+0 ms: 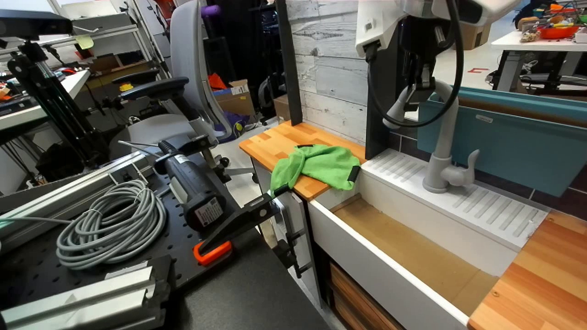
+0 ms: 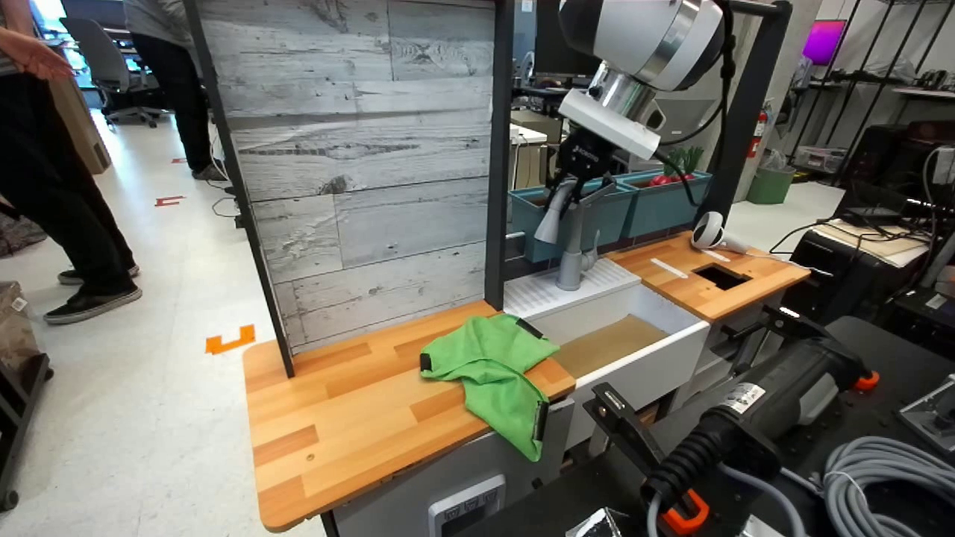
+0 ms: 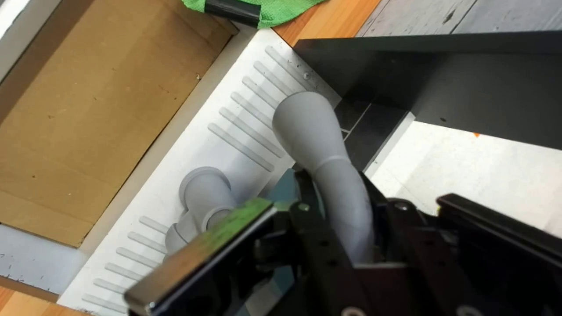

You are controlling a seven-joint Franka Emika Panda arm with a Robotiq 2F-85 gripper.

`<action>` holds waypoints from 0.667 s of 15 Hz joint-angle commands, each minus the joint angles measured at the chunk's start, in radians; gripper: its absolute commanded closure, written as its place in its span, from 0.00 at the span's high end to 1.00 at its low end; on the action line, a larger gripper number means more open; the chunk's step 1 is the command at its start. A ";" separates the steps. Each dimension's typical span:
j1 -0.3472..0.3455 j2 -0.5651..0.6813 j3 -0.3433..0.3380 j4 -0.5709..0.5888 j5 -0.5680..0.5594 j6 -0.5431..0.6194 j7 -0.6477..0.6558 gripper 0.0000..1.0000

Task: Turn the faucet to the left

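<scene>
The faucet (image 1: 445,142) stands on the ribbed white ledge (image 1: 497,210) along the back of the sink (image 1: 380,270), its lever (image 1: 467,172) pointing upward. The spout (image 3: 309,134) arches toward the end of the sink where a green cloth (image 2: 489,365) lies. Above that ledge, the gripper (image 3: 335,181) is open around the spout, a finger (image 3: 305,213) on each side. The cloth is crumpled on the wooden table (image 2: 358,432) beside the sink, one corner hanging over the edge. Brown cardboard (image 1: 403,238) covers the bottom of the sink. Two teal planters (image 1: 509,149) are behind the sink. In front of the sink, a black bench (image 1: 247,293) carries a power tool (image 1: 190,185) and a coil of grey cable (image 1: 103,224).
</scene>
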 commanded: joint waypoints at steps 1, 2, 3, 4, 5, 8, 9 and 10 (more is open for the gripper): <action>-0.026 -0.013 0.070 0.009 0.061 0.030 -0.057 0.51; -0.027 -0.017 0.070 0.005 0.055 0.021 -0.064 0.57; -0.015 -0.025 0.048 -0.006 0.028 0.005 -0.059 0.65; -0.013 -0.031 0.038 -0.013 0.015 -0.001 -0.065 0.71; -0.011 -0.036 0.032 -0.019 0.008 -0.001 -0.070 0.78; -0.015 -0.066 0.018 -0.041 0.001 -0.006 -0.079 0.99; -0.013 -0.086 0.006 -0.057 -0.006 -0.010 -0.073 1.00; -0.013 -0.104 -0.005 -0.071 -0.013 -0.019 -0.071 1.00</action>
